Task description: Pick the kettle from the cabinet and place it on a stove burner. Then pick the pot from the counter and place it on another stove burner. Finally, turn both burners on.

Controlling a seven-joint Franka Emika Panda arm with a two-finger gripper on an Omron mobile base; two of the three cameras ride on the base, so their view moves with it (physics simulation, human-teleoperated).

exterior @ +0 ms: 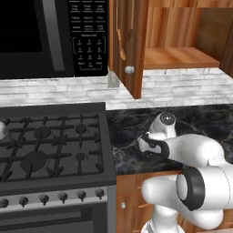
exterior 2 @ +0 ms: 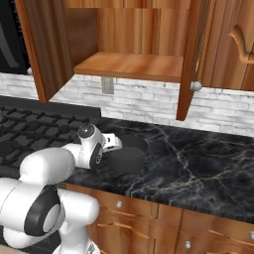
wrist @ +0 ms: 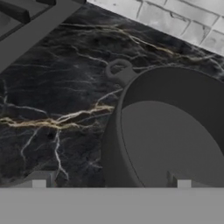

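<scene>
Jaws stand wide apart, empty, straddling the near wall of the pot (wrist: 170,140) in the hand view: one small pale fingertip (wrist: 39,181) rises over bare stone, the other just inside the rim. That pot is round, matte dark grey, with low straight walls, a flat floor and a small looped ear on its side; it sits on the tabletop (exterior 2: 198,163), a glossy black marble with white and golden veins, just right of the stove.

Bent low, the white arm reaches forward from its bulky dark-ringed joints, the gripper (exterior 2: 111,144) tipped down over the pot's edge.

Black cast-iron grates cover the stove burners (exterior: 43,132), with dark knobs along the front. Above, the cabinet (exterior 2: 129,64) of reddish-brown wood stands open, its plain shelf bare. Keypad writing on the microwave (exterior: 88,36) is too small to read.
</scene>
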